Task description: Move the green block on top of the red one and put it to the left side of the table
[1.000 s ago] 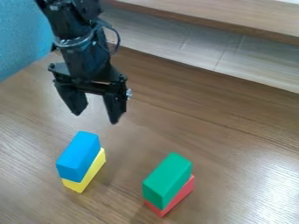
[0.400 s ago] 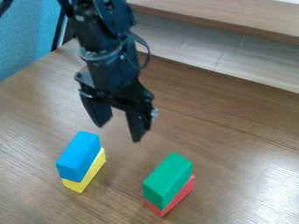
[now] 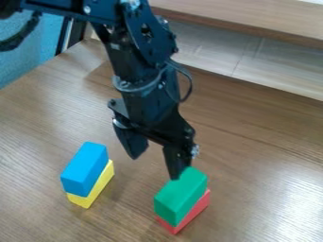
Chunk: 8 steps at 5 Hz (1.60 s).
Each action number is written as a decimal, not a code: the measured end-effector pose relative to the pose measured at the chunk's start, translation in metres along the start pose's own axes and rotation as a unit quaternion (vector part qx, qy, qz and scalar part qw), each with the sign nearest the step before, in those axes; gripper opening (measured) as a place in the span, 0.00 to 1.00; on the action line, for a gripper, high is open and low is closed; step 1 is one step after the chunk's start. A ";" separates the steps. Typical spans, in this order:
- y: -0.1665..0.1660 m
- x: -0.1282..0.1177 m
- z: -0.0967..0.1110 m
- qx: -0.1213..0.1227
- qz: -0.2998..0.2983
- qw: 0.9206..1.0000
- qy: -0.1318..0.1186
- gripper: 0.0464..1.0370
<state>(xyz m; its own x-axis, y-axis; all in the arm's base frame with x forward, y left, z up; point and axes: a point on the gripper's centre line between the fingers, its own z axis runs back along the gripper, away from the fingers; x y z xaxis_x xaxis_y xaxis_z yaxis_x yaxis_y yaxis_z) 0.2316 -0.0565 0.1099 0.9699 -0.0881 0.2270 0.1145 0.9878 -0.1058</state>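
Advance gripper (image 3: 155,166), empty and spread wide, toward lower right of view; centre over green block (image 3: 181,194), seated on red block (image 3: 190,213), before lowering.

A wood-grain table (image 3: 252,160) catches glare near a blue surface (image 3: 22,66) and pale panel (image 3: 274,66).

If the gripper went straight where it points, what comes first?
The gripper would probably meet the green block first; depth is unclear, so the wooden tabletop behind it is possible.
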 end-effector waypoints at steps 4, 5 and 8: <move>-0.033 0.000 -0.039 0.004 -0.019 0.999 0.039 0.96; -0.032 -0.001 -0.047 0.021 -0.017 0.998 0.053 0.91; -0.019 -0.003 -0.045 0.041 0.020 0.998 0.039 0.54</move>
<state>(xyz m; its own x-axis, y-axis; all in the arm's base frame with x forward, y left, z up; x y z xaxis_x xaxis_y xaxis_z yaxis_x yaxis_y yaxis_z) 0.2363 -0.0808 0.0673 0.9875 -0.0542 0.1477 0.0598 0.9976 -0.0338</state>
